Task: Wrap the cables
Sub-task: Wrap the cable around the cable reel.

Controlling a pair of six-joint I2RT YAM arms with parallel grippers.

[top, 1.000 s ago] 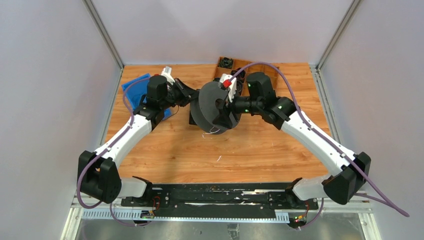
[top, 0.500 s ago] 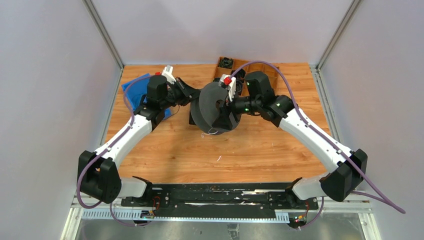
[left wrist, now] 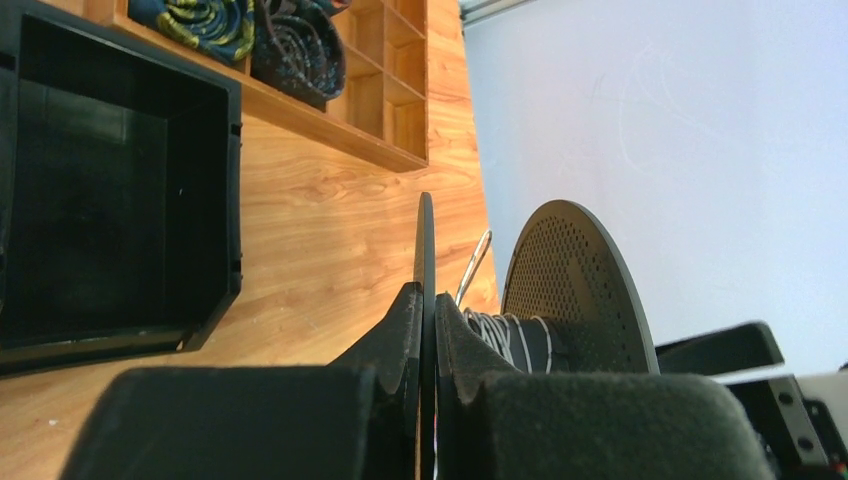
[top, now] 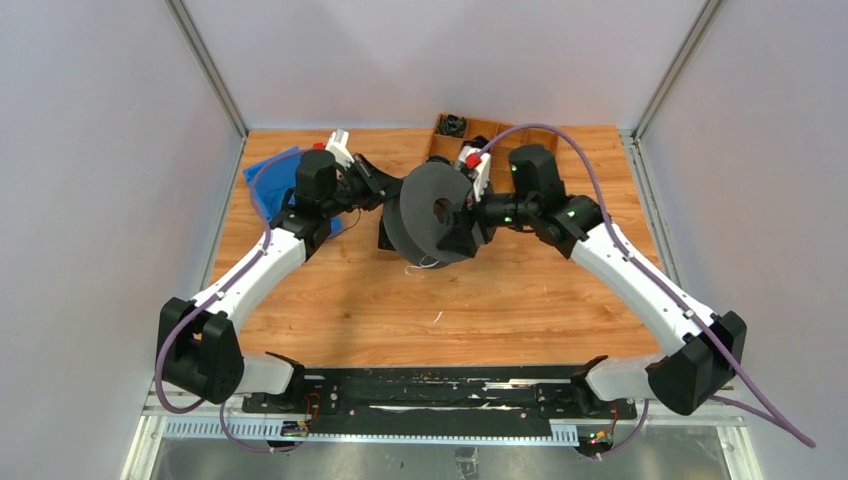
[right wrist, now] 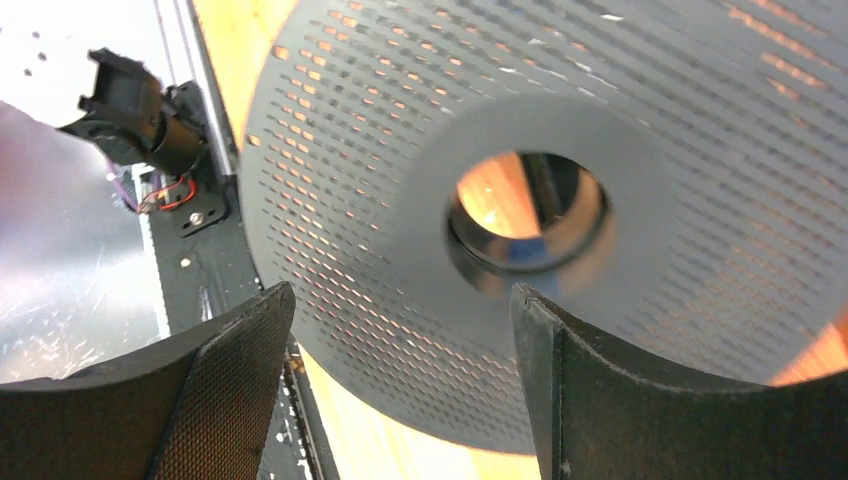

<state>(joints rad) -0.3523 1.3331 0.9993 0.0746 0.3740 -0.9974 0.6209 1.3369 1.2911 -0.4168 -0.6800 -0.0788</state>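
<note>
Though the walls [top: 100, 150] look greyish, the table [top: 350, 300] is wooden.

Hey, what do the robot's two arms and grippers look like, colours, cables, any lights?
The left arm and right arm share white link shells and bulky black joint housings. A purple cord runs along each. Small green lights glow on the right arm's joints. The right gripper has black, curved fingers with fine mesh texture; the left gripper is matte black too.

Wooden organizer [left wrist: 322, 124], black bin [left wrist: 120, 200]
</note>
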